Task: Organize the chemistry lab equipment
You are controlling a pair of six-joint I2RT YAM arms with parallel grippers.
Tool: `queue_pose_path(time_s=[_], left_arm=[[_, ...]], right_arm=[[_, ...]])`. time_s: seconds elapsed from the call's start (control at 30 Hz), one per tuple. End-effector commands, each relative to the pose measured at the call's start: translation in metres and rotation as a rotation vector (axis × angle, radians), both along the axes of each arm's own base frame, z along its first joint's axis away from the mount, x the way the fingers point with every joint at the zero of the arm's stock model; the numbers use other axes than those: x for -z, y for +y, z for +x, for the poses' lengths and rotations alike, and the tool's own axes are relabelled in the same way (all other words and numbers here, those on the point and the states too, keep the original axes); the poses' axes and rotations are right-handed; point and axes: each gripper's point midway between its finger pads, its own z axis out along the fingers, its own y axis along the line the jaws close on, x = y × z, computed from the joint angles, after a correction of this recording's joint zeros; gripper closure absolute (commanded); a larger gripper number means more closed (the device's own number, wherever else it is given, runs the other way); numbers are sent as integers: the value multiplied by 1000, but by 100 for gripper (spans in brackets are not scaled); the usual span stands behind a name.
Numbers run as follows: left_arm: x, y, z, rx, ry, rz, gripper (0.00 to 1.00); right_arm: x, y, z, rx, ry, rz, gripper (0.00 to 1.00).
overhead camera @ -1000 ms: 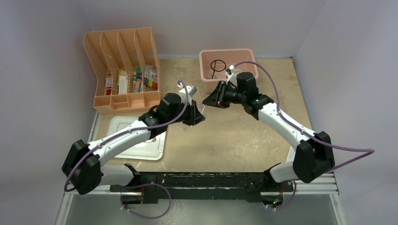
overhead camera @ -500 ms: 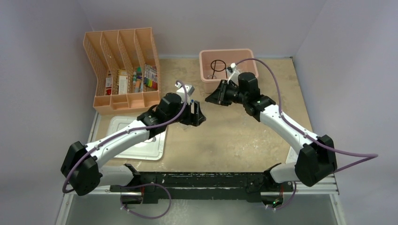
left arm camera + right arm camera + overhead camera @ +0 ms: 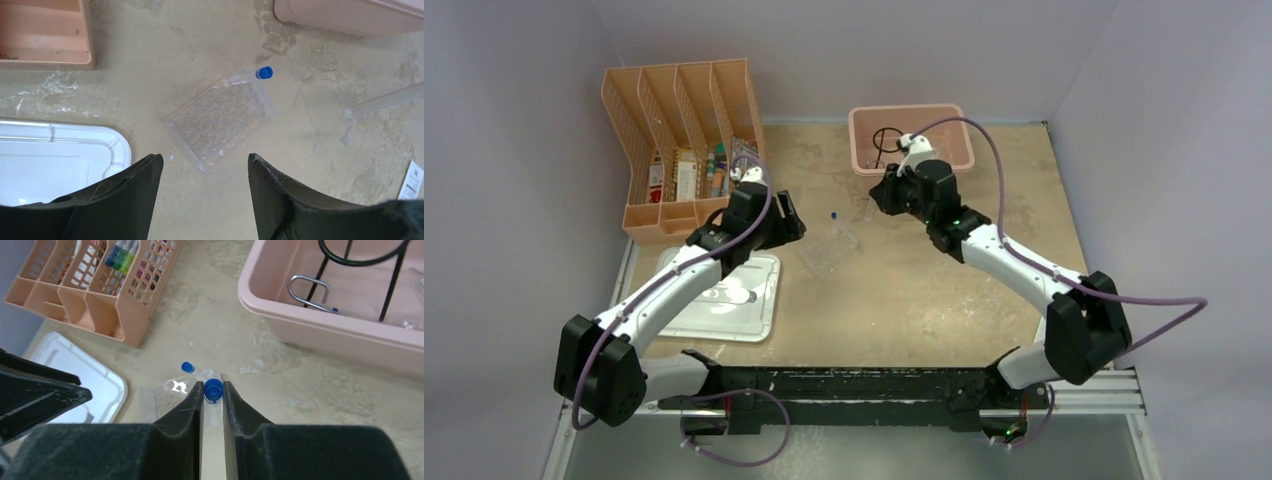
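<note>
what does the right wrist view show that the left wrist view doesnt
Only right wrist: the wire tripod and metal tongs inside the pink bin, and the right jaws shut on a held vial.
Only left wrist: the sharp wells of the clear tray, beyond the open left jaws.
Both: the loose vial at the tray's corner, the white lid, the orange organizer, the bin's wall.

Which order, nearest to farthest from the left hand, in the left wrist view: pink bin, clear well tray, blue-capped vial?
From the left hand, which is open:
1. clear well tray: just ahead of the fingers, centre of view.
2. blue-capped vial: at the tray's far corner, slightly right.
3. pink bin: top right edge of view.
</note>
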Motion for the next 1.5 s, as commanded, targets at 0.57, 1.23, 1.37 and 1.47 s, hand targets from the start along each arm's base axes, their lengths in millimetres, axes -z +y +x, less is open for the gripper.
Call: queue_pose_path(time_s=[0.57, 1.23, 1.37, 1.47], left_arm=[[-21, 46, 39, -226, 17, -109, 41], [-1, 39, 37, -179, 61, -167, 42], [0, 39, 37, -179, 60, -169, 42], [1, 39, 36, -179, 62, -168, 42]], right_arm=[[29, 83, 11, -166, -347, -223, 84], [68, 97, 14, -205, -342, -214, 84], [72, 99, 14, -204, -328, -198, 84], [75, 99, 13, -209, -323, -200, 84]])
